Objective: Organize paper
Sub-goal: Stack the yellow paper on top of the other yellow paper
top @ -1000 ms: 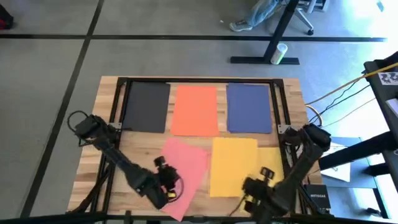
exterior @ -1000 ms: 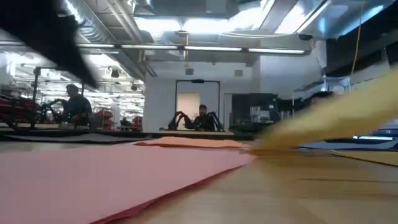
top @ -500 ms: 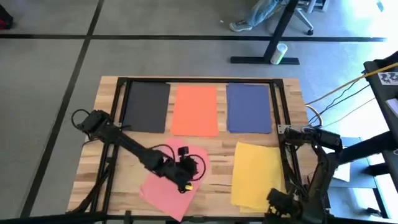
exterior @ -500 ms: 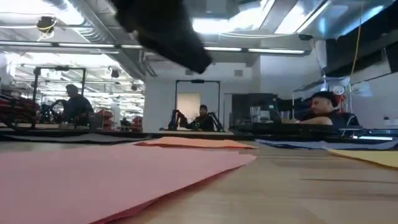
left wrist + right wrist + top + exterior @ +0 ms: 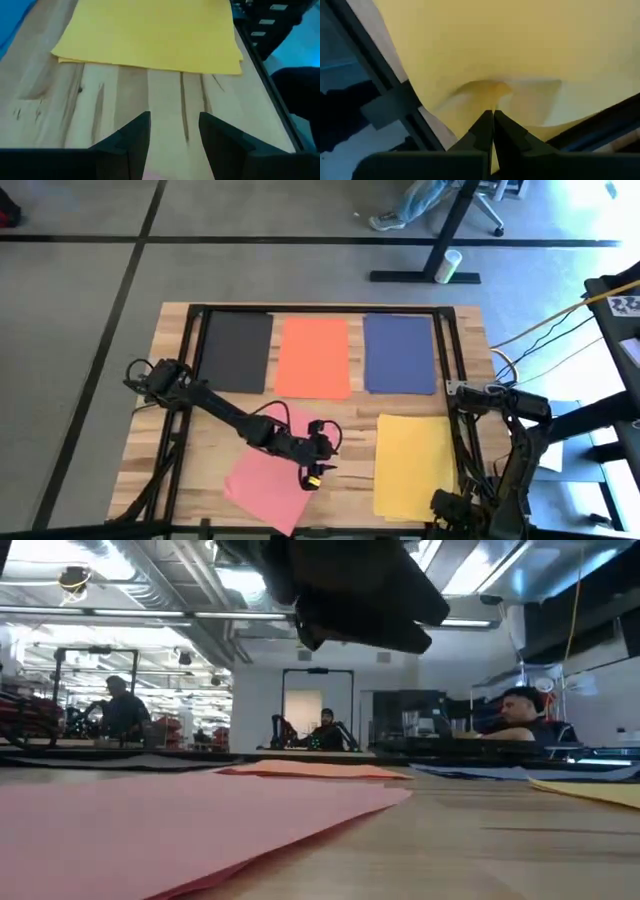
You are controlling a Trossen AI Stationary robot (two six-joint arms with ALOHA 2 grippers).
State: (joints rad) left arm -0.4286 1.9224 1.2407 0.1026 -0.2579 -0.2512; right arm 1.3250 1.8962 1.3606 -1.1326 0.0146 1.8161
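The yellow sheet (image 5: 414,465) is pinched at its near edge by the right gripper (image 5: 493,131), apparently for alignment under the navy sheet (image 5: 400,353). The pink sheet (image 5: 270,480) lies askew beneath the left gripper (image 5: 174,131) (fingers parted, empty), probably next.

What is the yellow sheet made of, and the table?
The yellow sheet looks like thin matte paper: it buckles where the right gripper pinches its edge. The table looks like pale bare wood, with grain lines and plank seams showing.
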